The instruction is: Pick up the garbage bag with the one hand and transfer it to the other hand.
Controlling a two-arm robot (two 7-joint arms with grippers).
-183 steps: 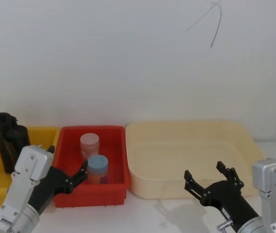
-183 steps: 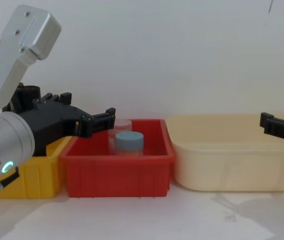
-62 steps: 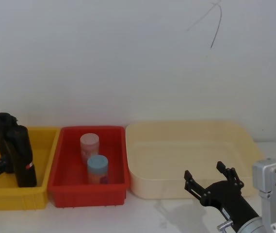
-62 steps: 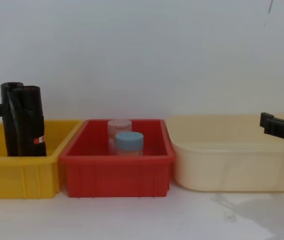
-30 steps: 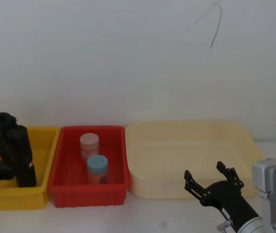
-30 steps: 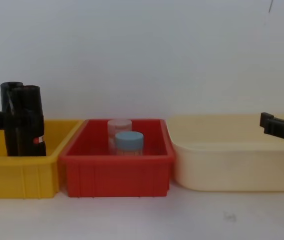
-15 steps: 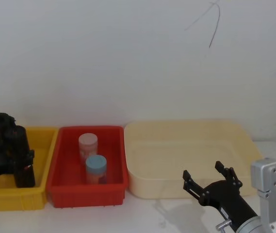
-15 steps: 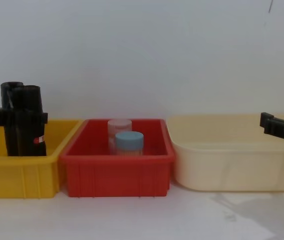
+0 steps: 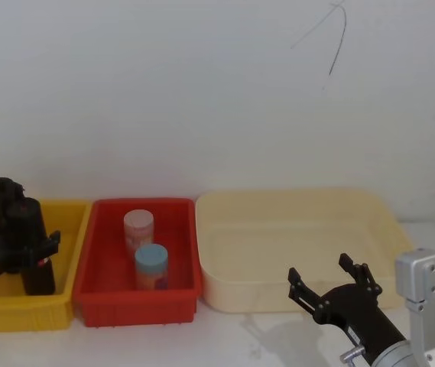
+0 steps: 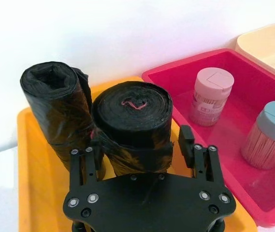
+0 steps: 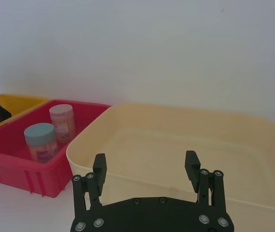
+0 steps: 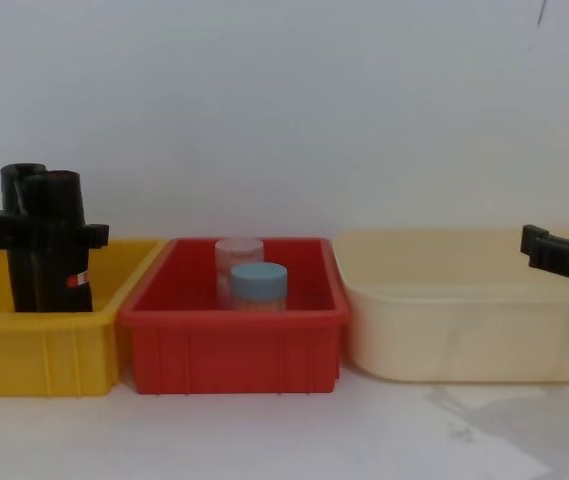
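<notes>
The left gripper [image 10: 140, 141] had its jaws open astride the bag [image 10: 132, 104], which stood upright in the yellow bin [image 10: 31, 159], touching the thinner roll [image 10: 55, 96]. With the two so close, closing could pinch that roll too, or tip the bag. The bag was a thick, tightly wound black cylinder with a small red label low down. The right gripper [image 11: 145, 162] hovered with its jaws open.

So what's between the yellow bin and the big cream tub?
A red plastic bin holding a pinkish jar and a blue-lidded jar; the chest view shows it.
</notes>
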